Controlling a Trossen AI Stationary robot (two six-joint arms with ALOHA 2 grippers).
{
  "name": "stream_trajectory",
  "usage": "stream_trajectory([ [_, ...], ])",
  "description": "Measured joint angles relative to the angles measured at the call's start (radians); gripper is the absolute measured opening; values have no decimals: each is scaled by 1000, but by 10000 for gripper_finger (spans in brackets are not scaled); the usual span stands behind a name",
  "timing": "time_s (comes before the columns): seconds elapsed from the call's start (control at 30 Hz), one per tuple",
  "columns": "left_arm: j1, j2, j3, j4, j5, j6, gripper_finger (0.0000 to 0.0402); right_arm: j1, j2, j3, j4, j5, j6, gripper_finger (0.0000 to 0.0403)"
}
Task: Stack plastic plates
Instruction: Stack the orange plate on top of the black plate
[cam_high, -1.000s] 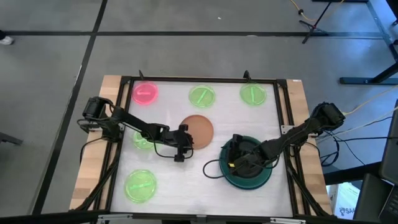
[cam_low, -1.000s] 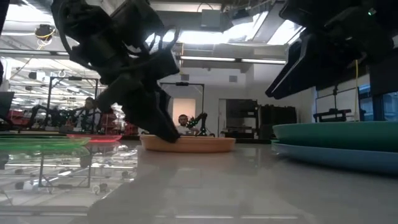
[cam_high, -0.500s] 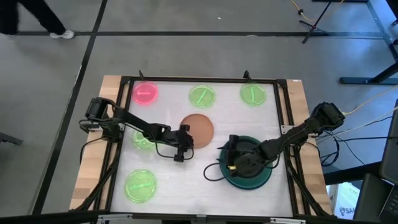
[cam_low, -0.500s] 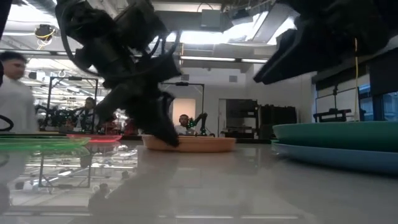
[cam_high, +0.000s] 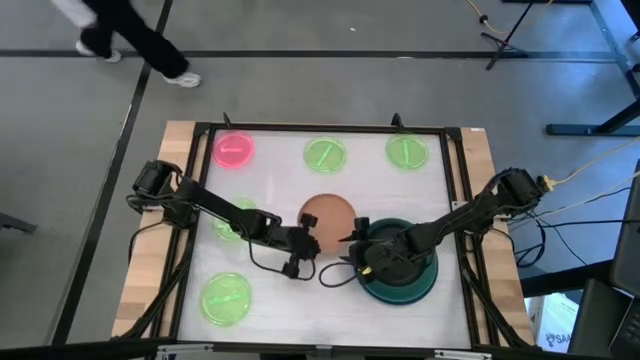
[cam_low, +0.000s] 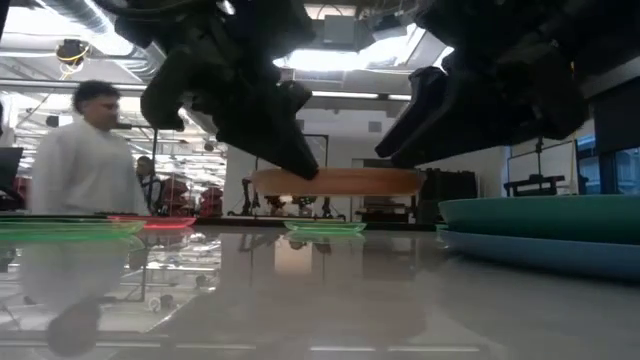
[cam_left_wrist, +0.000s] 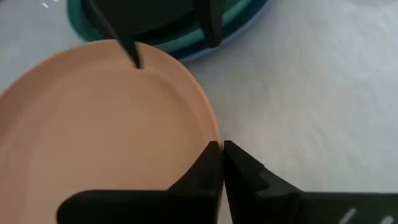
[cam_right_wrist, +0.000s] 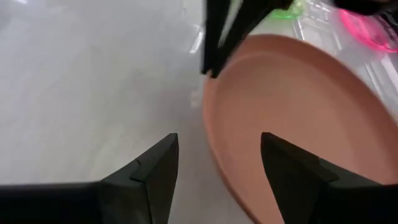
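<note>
Orange-tan plate (cam_low: 335, 181) carried clear of the table.
Rim pinched by left gripper (cam_high: 305, 243); right gripper (cam_high: 352, 240) spread at its 3 o'clock. Next: hand over to right gripper.

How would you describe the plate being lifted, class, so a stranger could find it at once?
Start at the white table and find the large teal-green plate near its right side. Just left of it, the left gripper pinches the rim of an orange-tan plate. It alone hangs above the tabletop, opaque and medium-sized among small neon-green plates.
</note>
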Motion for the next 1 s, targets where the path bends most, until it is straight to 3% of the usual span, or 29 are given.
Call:
stream_trajectory([
  [0.13,-16,0,27,5,-12,22,3,0,3,0,-9,-24,-2,211],
  [0.23,-21,0,38,4,-9,22,3,0,7,0,-11,-26,-13,184],
  [0.53,-24,0,38,4,-11,26,5,2,7,0,-15,-23,-114,15],
  [0.77,-33,-8,39,4,-62,45,34,8,7,29,-41,23,-130,15],
  [1.0,-61,-59,41,-9,-125,46,68,71,7,154,-295,154,-39,7],
])
